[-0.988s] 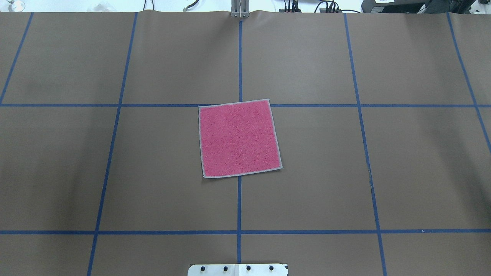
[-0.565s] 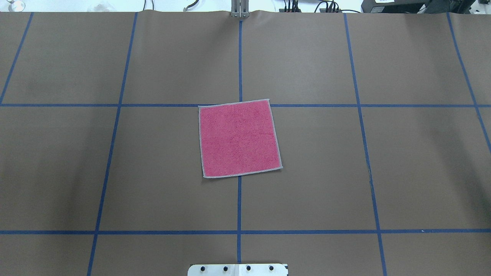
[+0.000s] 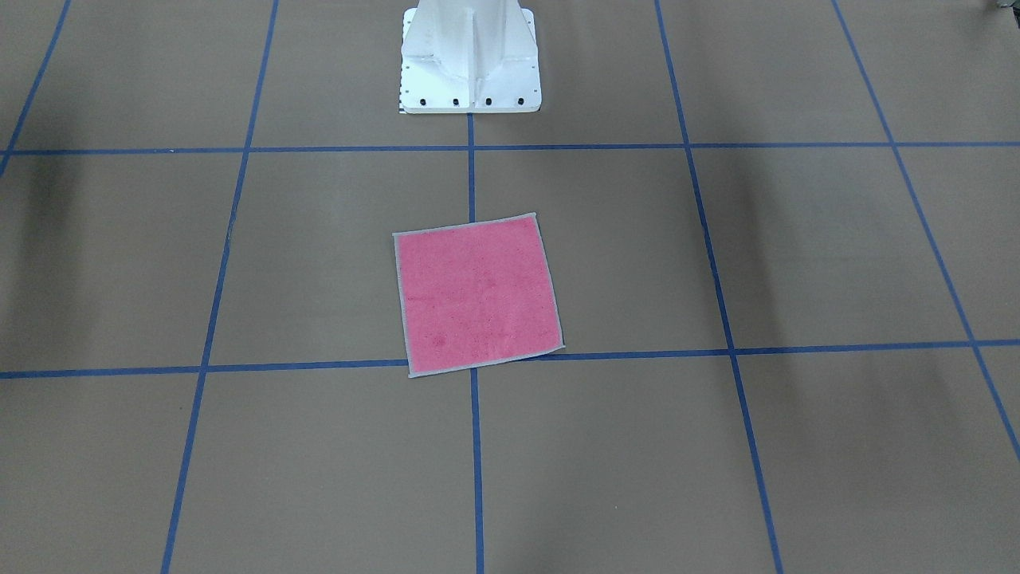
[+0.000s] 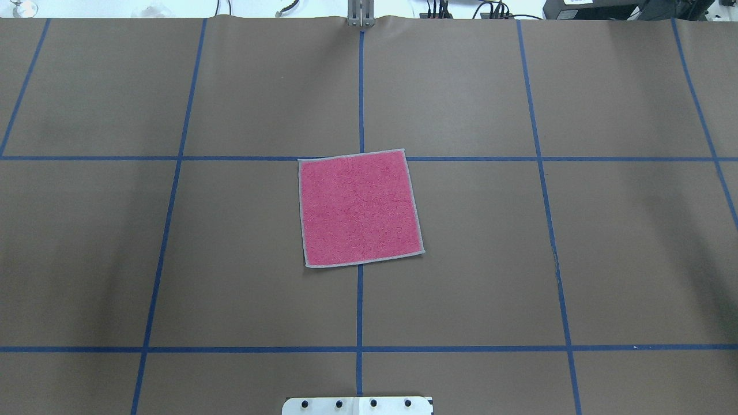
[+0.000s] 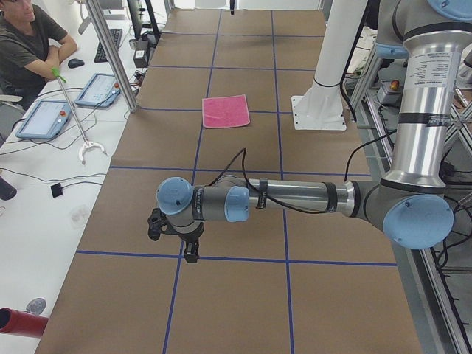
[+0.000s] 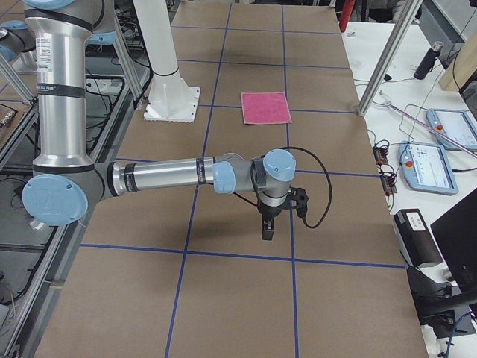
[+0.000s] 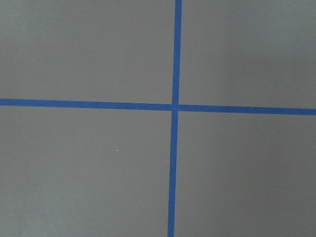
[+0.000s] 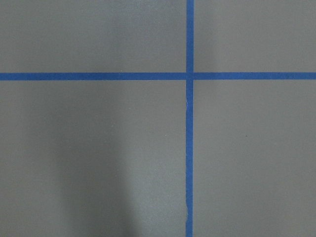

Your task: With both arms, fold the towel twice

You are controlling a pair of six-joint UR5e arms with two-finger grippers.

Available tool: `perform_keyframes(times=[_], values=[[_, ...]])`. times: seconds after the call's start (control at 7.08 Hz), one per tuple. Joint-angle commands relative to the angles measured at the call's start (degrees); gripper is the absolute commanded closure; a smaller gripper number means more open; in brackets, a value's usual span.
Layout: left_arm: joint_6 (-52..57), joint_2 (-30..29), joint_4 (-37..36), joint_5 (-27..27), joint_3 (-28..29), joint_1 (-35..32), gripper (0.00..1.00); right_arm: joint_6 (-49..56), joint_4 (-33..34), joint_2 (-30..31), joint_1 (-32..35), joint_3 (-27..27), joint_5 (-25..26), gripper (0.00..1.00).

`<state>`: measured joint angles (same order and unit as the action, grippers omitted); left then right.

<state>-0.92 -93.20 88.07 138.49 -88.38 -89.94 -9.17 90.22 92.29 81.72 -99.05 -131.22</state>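
The towel [image 4: 360, 208] lies flat and unfolded, pink face up with its light grey border showing, at the middle of the brown table; it also shows in the front view [image 3: 476, 295] and small in both side views [image 5: 226, 110] [image 6: 265, 107]. My left gripper [image 5: 190, 251] hangs over a blue tape crossing far from the towel, toward the table's left end. My right gripper [image 6: 267, 231] hangs likewise toward the right end. Both show only in side views, so I cannot tell whether they are open or shut. Both wrist views show only bare table and tape.
The table [image 4: 173, 259] is covered in brown paper with a blue tape grid [image 4: 360, 300]. The white pedestal base [image 3: 470, 64] stands at the robot's edge. An operator [image 5: 29, 44] sits at a side bench with tablets [image 5: 44, 118].
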Motion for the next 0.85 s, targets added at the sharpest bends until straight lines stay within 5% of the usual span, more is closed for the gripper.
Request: perform_keyframes(times=[0.0, 0.71], values=[[-0.22, 1.52, 0.78, 0.12, -1.61, 0.03, 0.00, 0.20, -2.85, 0.69, -0.25, 0.17, -0.17, 0.00], [-1.27, 1.97, 0.43, 0.29, -7.77, 3.63, 0.00, -9.15, -9.89, 2.19, -6.98, -3.32, -5.80, 0.00]])
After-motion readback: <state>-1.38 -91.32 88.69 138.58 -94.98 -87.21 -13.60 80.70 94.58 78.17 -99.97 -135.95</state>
